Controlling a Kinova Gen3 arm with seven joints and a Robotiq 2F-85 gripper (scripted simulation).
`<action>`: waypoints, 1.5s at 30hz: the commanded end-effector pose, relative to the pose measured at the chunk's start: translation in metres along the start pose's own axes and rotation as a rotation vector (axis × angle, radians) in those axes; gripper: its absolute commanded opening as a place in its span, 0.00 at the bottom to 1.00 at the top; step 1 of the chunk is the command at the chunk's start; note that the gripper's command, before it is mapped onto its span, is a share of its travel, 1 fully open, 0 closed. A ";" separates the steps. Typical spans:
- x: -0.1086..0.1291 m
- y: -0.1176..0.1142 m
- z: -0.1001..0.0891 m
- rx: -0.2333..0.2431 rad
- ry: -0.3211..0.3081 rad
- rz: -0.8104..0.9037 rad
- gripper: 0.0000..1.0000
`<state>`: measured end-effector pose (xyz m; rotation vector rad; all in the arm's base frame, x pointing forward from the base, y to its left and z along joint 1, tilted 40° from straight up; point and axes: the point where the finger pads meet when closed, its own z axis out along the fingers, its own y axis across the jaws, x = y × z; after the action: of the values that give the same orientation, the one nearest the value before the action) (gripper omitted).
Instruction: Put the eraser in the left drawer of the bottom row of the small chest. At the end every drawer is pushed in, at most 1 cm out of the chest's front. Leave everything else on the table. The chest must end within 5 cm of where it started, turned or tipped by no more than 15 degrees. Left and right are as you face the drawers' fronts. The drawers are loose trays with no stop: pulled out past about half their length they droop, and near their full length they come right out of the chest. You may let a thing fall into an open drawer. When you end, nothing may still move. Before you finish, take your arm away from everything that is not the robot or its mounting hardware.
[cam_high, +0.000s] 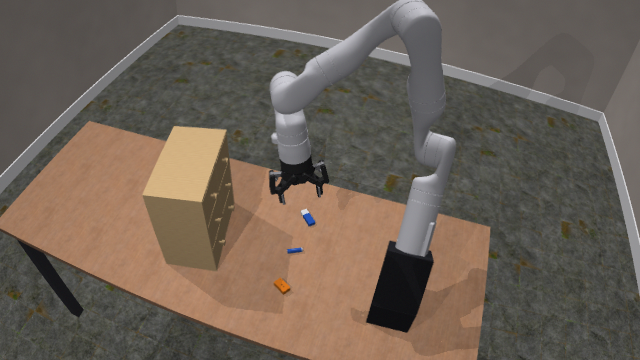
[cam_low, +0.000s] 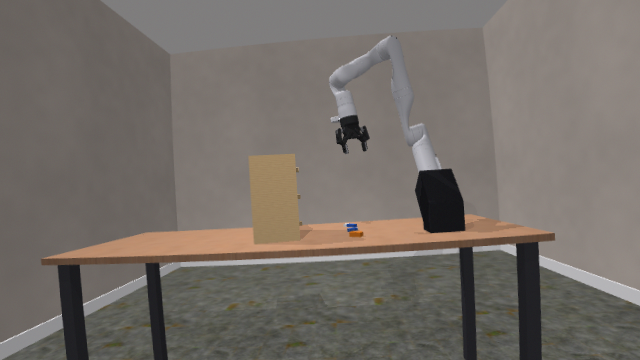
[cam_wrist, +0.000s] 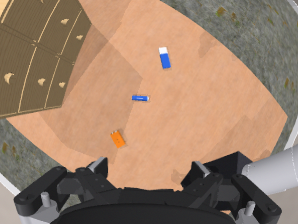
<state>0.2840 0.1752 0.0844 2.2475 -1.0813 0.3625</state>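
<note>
The small wooden chest stands upright on the table, and its drawer fronts with small knobs face the arm; all drawers look pushed in. It also shows in the side view and the wrist view. A blue block with a white end, which looks like the eraser, lies flat on the table in front of the chest; it is also in the wrist view. My gripper is open and empty. It points down, high above the table, roughly over the eraser.
A small thin blue item and an orange block lie on the table nearer the front edge, both in the wrist view. The arm's black base stands at the table's right.
</note>
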 end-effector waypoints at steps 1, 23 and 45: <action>0.000 -0.001 0.011 -0.008 0.014 0.114 1.00; 0.017 -0.025 0.065 0.036 0.005 1.145 1.00; 0.045 -0.046 0.083 0.146 -0.029 1.774 1.00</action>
<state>0.3445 0.1211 0.0246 0.7915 -2.7788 1.0139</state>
